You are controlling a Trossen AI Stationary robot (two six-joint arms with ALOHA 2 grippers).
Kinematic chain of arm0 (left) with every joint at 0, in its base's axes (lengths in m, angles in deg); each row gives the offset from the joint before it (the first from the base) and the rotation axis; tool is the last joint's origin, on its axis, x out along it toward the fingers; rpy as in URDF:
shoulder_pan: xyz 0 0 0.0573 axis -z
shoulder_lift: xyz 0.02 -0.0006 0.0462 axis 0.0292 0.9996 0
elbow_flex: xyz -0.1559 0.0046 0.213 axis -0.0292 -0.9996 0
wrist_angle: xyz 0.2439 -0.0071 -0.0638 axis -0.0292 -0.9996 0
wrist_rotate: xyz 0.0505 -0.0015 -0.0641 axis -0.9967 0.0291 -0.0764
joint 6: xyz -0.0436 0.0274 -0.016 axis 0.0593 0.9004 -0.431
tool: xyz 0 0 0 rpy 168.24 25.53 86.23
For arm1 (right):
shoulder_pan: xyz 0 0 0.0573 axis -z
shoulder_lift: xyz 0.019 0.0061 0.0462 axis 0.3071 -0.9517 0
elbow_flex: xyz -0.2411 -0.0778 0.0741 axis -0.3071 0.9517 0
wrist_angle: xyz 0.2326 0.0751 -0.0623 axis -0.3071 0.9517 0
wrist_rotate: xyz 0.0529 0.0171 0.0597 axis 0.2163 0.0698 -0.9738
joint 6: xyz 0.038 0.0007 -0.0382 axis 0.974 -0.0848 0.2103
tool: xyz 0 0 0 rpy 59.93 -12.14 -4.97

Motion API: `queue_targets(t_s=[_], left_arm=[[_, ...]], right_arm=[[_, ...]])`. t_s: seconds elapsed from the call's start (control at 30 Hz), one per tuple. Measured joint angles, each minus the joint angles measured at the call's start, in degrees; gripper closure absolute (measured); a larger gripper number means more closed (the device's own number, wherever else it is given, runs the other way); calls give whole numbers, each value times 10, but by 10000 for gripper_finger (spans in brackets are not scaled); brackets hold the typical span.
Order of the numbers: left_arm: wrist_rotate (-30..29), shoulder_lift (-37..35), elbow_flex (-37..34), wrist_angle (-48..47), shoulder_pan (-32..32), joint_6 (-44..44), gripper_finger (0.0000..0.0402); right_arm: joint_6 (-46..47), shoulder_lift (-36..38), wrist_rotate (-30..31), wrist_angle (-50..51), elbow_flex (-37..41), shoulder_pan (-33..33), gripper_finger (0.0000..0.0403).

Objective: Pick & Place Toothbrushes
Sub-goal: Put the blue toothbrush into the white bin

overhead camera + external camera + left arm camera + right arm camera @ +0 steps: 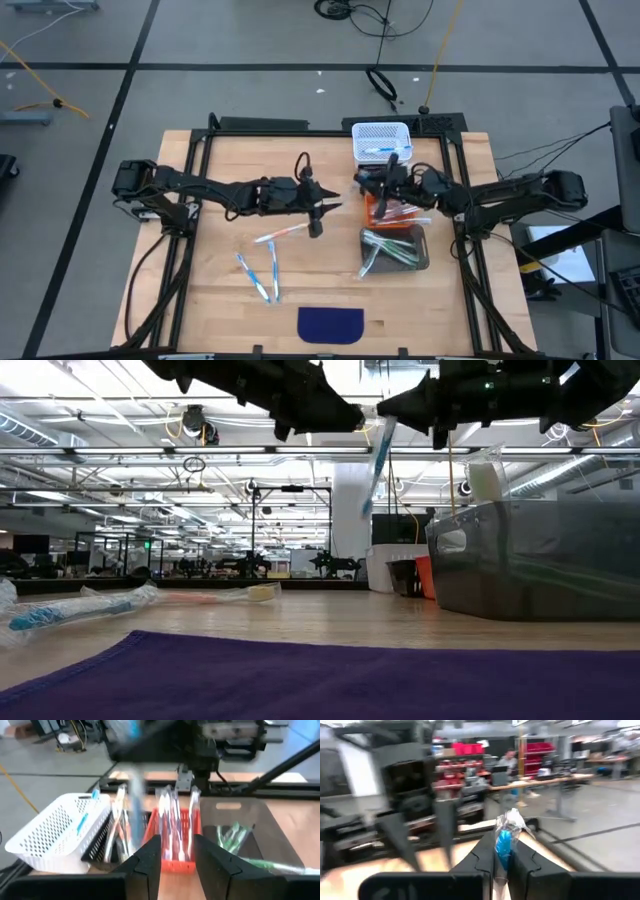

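A blue toothbrush (379, 460) in a clear wrapper hangs above the table in front of the bins, with my right gripper (503, 855) shut on it. My left gripper (177, 852) stands open just to the table's left of it (330, 209), pointing at the bins with nothing between its fingers. Three more wrapped toothbrushes lie flat on the wood: one orange-and-white (281, 235), two blue (246, 270) (275, 274). My right gripper pinches the blue toothbrush between its two fingers near the toothbrush's upper end (503, 842). The crumpled wrapper end (511, 821) sticks out past the fingers. The fingers come about level from the table's right. The toothbrush hangs slanting below them (374, 485), clear of the table.
Four bins stand on the table's right half: a white basket (381, 140) with a blue toothbrush at the far edge, a black bin and a red bin (175, 866) with several toothbrushes each, and a dark bin (397, 250) with green ones. A dark blue cloth (331, 323) lies at the near edge.
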Motion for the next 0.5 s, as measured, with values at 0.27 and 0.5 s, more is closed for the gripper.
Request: queue_targets(t_s=[0.27,0.5], left_arm=[[2,2,0,-16,0,-13,286],[3,2,0,-16,0,-13,286]], right_arm=[[-21,12,80,-1,0,68,388],[5,12,88,-1,0,159,388]])
